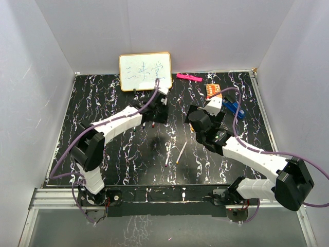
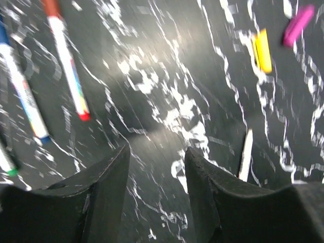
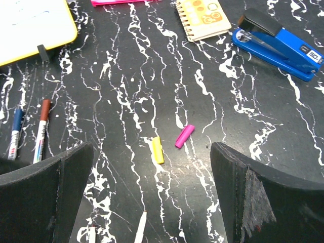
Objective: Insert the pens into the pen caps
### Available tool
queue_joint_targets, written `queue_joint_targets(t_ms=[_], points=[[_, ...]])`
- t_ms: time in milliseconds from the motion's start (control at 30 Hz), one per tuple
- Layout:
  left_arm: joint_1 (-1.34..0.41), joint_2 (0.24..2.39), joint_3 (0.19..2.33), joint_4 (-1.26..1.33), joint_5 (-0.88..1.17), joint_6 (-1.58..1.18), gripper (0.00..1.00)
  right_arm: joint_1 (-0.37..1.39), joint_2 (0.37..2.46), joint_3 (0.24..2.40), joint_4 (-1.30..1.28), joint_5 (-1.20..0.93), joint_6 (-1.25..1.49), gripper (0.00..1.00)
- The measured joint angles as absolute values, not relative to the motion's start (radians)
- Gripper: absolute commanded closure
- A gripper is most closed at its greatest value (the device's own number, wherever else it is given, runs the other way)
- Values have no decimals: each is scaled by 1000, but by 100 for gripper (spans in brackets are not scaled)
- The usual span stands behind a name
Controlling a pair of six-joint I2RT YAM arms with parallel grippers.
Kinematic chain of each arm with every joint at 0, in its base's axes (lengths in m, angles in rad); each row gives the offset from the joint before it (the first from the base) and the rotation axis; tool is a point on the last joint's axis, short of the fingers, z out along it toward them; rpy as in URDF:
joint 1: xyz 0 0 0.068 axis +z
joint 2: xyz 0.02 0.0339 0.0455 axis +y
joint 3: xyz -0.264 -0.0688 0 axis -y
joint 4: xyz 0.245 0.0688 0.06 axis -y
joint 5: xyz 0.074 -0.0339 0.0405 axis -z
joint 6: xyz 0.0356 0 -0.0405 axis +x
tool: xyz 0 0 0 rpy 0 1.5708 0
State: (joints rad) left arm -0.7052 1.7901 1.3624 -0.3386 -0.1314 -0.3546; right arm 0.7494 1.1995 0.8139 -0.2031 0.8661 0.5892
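My left gripper [image 1: 152, 119] [image 2: 157, 158] is open and empty, low over the black marbled table. Three white pens lie to its left: one red-tipped [image 2: 67, 63], one blue-tipped [image 2: 23, 96] and one green-tipped [image 2: 5, 163] at the view's edge. Another white pen [image 2: 246, 155] shows beside its right finger. My right gripper [image 1: 195, 120] [image 3: 151, 152] is wide open and empty, above a yellow cap [image 3: 158, 150] [image 2: 262, 50] and a magenta cap [image 3: 184, 136] [image 2: 298, 24]. Two pens [image 1: 168, 154] [image 1: 181, 153] lie mid-table.
A small whiteboard [image 1: 145, 71] [image 3: 30, 25] stands at the back. A pink marker [image 1: 188, 77], an orange spiral notebook [image 3: 202, 17] and a blue stapler [image 3: 276, 43] lie at the back right. White walls close in the table on three sides.
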Motion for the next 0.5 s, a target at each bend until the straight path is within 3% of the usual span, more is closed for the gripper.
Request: queue_joint_targets(t_ms=[500], points=[[-884,1657,1180,-482,-50,-426,48,732,1185,804,-230,908,645,2]])
